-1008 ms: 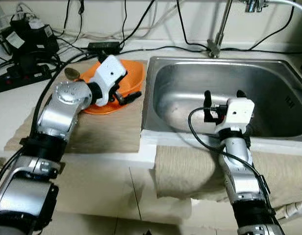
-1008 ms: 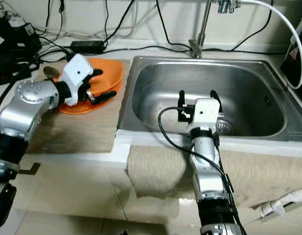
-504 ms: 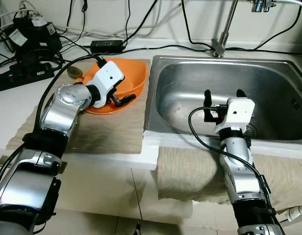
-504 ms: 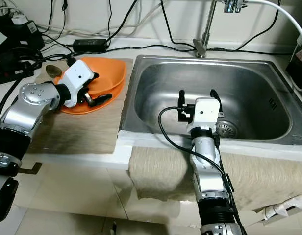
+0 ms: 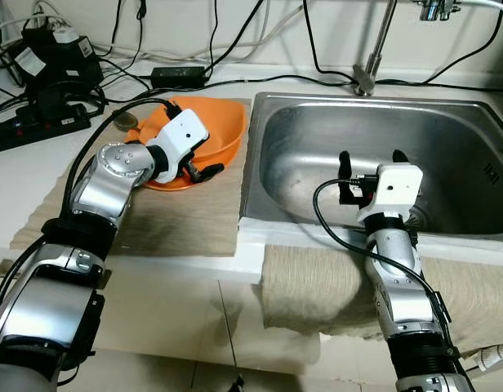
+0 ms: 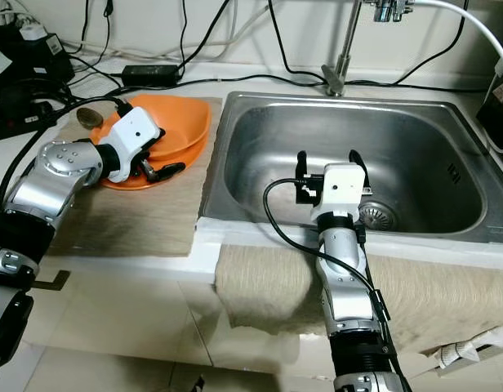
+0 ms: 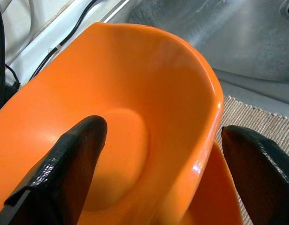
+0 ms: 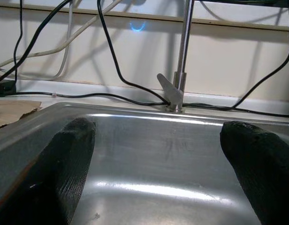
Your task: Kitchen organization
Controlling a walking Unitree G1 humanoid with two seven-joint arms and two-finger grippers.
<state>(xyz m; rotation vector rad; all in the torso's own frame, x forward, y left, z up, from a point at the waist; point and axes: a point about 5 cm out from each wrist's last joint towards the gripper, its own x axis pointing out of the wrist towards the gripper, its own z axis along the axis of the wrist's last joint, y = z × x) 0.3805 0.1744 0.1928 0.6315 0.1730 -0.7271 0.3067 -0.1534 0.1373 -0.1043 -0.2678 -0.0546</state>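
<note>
L gripper (image 5: 198, 167) sits w/ fingers spread wide across the rim of the upper orange bowl (image 5: 215, 131): wrist view shows one finger (image 7: 64, 164) inside the bowl, the other (image 7: 262, 168) outside its wall, neither pressed to it. So it straddles the rim, no grip. 2 orange bowls, nested; the lower one (image 7: 215, 197) shows as an edge under the first. They rest on a tan mat (image 5: 178, 216) on the counter, just beside the sink (image 5: 447, 131), at its L.

R gripper (image 5: 372, 163) hangs over the near part of the sink basin, its 2 fingers wide apart, holding nothing. 1 drain (image 6: 372, 214) just beside it, partly hidden by the wrist. 1 faucet (image 8: 176, 75) stands at the back rim, straight ahead of the R fingers.

Around: 1 small brown round thing (image 5: 125, 121) at L of the bowls, touching or nearly, can't tell which. Black cables (image 5: 235, 49) run along the wall; 1 power strip (image 5: 35, 126) and 1 black adapter (image 5: 176, 76) on the counter at far L. 1 beige towel (image 5: 317, 286) hangs over the counter's front edge below the sink, R arm passing in front of it.

Vs 1 s ago: L gripper has dropped lower & nearer over the bowl rim; view itself shifted a bit. R gripper unchanged.
</note>
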